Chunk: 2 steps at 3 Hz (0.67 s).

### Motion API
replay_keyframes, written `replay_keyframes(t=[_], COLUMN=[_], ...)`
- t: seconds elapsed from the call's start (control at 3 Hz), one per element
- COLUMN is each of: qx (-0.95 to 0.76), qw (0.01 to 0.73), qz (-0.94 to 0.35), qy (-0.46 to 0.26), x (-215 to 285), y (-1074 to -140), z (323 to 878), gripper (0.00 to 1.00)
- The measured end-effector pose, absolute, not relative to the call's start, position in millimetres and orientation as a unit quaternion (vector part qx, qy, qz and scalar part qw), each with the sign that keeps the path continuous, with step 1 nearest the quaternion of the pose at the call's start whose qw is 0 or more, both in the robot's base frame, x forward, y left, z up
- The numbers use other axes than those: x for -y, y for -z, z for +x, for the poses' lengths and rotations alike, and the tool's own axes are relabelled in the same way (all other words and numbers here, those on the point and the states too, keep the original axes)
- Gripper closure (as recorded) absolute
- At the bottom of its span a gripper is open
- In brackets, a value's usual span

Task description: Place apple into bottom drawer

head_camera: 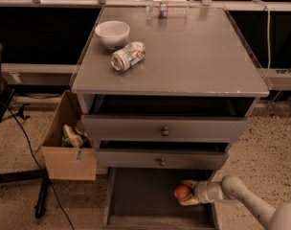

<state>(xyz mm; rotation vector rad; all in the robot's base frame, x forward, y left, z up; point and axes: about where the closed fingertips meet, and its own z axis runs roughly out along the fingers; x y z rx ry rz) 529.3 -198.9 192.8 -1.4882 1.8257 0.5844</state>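
Observation:
The apple (181, 191) is small, round and red-orange. It sits low inside the open bottom drawer (136, 200), near its right side, over the dark floor. My gripper (187, 193) reaches in from the lower right on a pale arm. Its yellowish fingers (188, 183) lie above and below the apple and close on it. I cannot tell whether the apple rests on the drawer floor or hangs just above it.
The two upper drawers (164, 128) are partly pulled out above the bottom one. A white bowl (112, 33) and a crushed silver can (128, 55) lie on the cabinet top. A cardboard box (64, 147) stands at the left on the floor, with cables beside it.

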Motion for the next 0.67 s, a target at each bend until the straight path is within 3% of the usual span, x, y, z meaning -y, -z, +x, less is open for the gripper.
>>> replay_keyframes(t=[0.67], qx=[-0.708], qw=[0.329], qz=[-0.583], qy=[-0.225], x=[187], y=[-163], z=[536], gripper=[1.0])
